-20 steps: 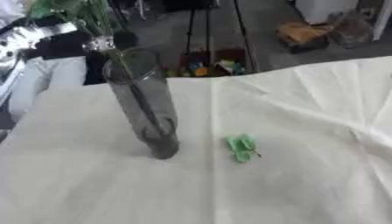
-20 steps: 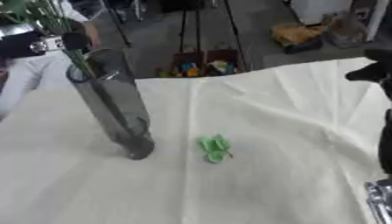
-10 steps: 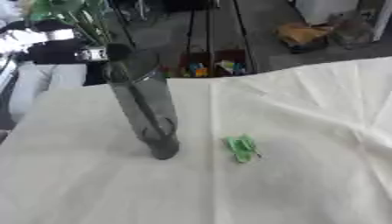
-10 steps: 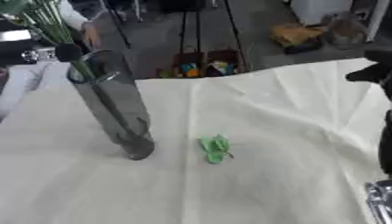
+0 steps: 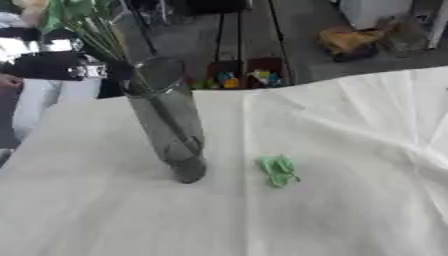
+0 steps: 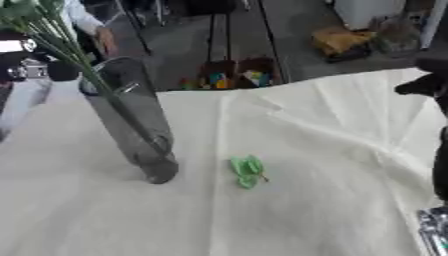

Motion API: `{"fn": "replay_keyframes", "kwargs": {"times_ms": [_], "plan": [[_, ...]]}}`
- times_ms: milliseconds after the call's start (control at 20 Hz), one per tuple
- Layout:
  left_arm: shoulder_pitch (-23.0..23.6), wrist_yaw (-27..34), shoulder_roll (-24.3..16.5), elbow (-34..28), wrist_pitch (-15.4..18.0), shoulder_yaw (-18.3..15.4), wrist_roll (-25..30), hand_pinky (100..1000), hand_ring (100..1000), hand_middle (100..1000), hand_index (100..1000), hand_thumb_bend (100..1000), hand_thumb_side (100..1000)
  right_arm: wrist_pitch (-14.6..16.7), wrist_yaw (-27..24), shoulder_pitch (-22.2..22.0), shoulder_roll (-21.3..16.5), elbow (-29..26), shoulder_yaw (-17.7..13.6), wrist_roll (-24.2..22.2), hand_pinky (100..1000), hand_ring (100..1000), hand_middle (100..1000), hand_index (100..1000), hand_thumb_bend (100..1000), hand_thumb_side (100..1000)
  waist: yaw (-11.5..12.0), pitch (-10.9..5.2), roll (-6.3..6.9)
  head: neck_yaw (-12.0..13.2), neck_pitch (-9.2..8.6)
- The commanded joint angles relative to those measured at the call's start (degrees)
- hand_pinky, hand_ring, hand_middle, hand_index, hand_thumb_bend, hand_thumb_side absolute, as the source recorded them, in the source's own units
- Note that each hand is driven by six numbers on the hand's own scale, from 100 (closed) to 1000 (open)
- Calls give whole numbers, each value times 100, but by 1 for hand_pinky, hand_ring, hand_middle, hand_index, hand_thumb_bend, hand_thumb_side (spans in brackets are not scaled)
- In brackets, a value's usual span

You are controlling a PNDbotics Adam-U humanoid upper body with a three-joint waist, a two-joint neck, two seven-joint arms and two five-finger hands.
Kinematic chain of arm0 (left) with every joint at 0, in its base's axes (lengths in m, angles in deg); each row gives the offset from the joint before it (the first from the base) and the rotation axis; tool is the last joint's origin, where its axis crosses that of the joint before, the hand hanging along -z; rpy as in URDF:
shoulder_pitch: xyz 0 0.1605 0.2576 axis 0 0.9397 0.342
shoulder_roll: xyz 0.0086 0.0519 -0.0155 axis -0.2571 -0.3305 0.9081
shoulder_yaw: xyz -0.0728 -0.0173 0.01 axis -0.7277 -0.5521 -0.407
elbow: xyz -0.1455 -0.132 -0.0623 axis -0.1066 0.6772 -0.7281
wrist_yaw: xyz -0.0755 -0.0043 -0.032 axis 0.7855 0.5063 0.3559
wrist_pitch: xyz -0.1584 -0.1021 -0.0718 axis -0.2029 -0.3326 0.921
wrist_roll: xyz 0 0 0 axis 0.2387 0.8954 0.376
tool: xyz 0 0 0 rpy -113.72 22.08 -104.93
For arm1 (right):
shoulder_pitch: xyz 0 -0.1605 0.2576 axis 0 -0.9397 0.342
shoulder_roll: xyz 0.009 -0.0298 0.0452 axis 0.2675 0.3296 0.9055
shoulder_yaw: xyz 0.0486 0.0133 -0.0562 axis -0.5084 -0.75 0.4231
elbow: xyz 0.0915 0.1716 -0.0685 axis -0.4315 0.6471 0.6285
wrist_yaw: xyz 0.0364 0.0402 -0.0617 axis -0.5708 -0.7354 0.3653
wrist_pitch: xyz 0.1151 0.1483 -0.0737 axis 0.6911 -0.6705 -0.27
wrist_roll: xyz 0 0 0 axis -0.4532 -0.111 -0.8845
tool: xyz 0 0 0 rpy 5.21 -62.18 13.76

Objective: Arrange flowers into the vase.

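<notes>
Left hand [image 5: 52, 62]: far left, by the vase's mouth; whether it gripped the stems could not be told.
Flowers [image 6: 35, 20]: stems slanted down into the vase, heads up and left.
Vase [image 5: 166, 120]: tall, upright, left on the table [image 5: 350, 150].
Green bit [image 5: 278, 170]: flat, right of the vase, apart.
Right hand [image 6: 429, 85]: far right edge, fingers unclear.
Room: open cloth near and right.

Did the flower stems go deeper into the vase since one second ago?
No. The flower stems now reach down near the vase bottom; earlier they did too.
</notes>
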Motion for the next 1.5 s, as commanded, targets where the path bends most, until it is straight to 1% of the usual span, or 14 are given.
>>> {"fn": "replay_keyframes", "kwargs": {"times_ms": [50, 950, 1500], "plan": [[-63, -4, -215, -108, -103, -159, 105, 1000, 1000, 1000, 1000, 1000, 1000, -17, -72, 54, -68, -91, -18, -16, 631, 551, 469, 725, 100, 1000, 14, -90, -47, 0, -90], [189, 120, -448, -138, -21, -241, 105, 1000, 1000, 1000, 1000, 1000, 1000, -16, -78, 70, -69, -91, -32, -11, 632, 552, 469, 726, 100, 1000, 27, -60, -88, 8, -125], [345, 247, -559, -146, 64, -277, 105, 1000, 1000, 1000, 1000, 1000, 1000, -20, -77, 63, -63, -91, -41, 0, 633, 552, 469, 727, 100, 1000, 20, -45, -77, 7, -150]]}}
